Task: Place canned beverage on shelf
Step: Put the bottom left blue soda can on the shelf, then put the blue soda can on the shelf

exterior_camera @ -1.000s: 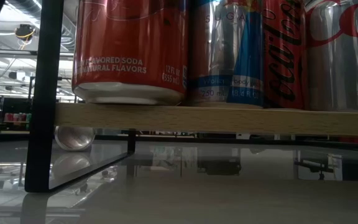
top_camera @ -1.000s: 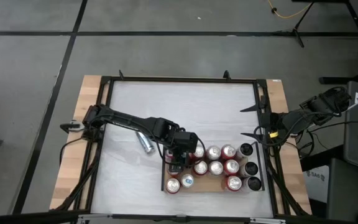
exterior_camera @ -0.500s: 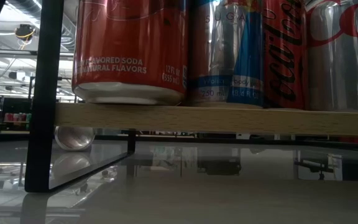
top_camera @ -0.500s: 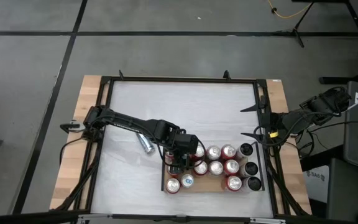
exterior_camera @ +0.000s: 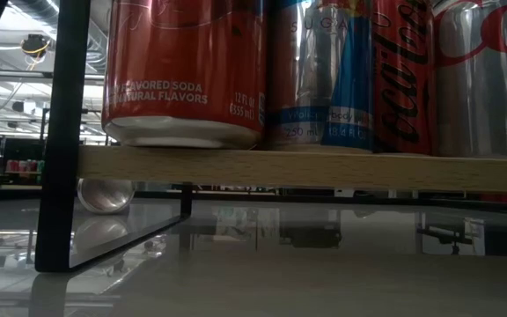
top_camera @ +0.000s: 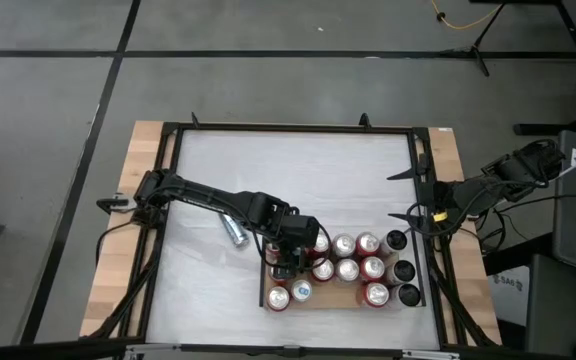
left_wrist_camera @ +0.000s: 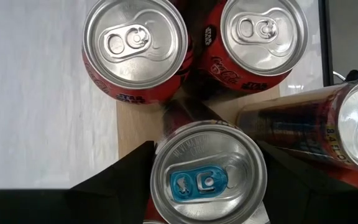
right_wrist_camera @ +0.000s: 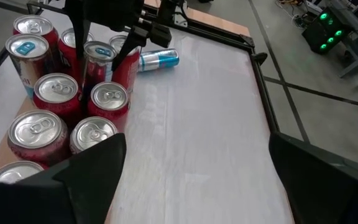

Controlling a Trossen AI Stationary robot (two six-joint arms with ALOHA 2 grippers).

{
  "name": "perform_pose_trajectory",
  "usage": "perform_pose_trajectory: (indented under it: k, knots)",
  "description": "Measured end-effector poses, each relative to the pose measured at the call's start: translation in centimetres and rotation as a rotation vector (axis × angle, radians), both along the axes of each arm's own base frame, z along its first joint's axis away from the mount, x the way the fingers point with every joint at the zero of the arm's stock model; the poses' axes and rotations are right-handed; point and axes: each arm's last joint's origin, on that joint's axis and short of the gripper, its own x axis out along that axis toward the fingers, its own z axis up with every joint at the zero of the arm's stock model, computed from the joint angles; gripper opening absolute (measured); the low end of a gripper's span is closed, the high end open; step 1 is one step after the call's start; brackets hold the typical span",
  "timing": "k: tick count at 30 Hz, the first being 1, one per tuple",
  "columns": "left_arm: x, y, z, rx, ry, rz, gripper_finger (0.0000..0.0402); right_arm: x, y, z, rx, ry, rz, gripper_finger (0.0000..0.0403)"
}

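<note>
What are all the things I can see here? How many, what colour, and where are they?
table: one, white, under everything
shelf: one, light-brown wood with black end rails, on the table's near right part
standing cans: about a dozen, red, silver and dark, upright and packed together on the shelf
loose can: one, silver and blue, lying on its side on the table, off the shelf's left end
blue-tab can: one, silver top, upright at the shelf's left end, between the left fingers
left gripper: one, dark, closed on the blue-tab can
right gripper: one, dark, open, waiting at the table's right edge
</note>
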Motion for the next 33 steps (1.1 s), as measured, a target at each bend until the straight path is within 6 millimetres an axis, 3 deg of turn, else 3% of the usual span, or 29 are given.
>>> perform_pose_trajectory:
  k: [10,22,33]
  knots:
    - [0.00,0.00,0.00,-0.003,0.000,-0.002,0.0232,0.00,0.01,0.01,0.001,-0.001,0.000,0.0386]
    - [-0.03,0.00,0.16,-0.008,-0.006,-0.003,0.0315,0.00,0.01,0.02,0.001,-0.002,0.000,0.0386]
    - [-0.46,0.08,0.79,-0.010,-0.012,-0.003,0.0319,0.00,0.00,0.03,0.002,-0.003,0.000,0.0386]
